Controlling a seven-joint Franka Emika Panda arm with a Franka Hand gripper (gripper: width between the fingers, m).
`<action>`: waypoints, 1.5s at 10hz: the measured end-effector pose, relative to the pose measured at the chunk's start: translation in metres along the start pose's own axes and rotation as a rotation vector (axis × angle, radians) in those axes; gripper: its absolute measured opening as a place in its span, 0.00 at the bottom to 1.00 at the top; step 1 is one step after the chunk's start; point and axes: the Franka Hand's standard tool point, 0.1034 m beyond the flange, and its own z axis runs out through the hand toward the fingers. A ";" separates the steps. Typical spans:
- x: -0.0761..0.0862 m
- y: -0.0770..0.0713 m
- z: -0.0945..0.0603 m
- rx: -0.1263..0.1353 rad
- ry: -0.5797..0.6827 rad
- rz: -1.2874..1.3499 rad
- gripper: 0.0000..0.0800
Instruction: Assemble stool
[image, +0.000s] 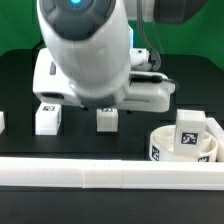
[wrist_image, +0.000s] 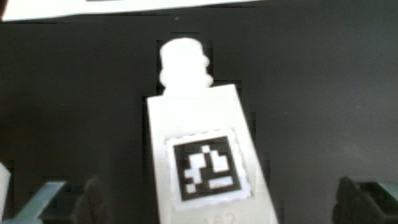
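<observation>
Looking barely started: the seat disc sits on the tabletop at the exterior view's right, with loose leg blocks well apart from it. The end effector is wide open and empty, hovering over one leg block lying flat between its fingers, not touching

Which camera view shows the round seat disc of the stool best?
The exterior view. There the seat disc stands at the exterior view's right, behind the white rail, almost whole, with tags visible on it. The wrist view shows nothing of it: only one leg block lying on the black table and the edges of two other white things.
</observation>
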 end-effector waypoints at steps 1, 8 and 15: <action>-0.005 0.000 0.009 -0.003 -0.091 0.001 0.81; 0.017 0.000 0.005 -0.015 -0.147 -0.044 0.50; -0.033 -0.011 -0.042 -0.009 -0.175 -0.029 0.42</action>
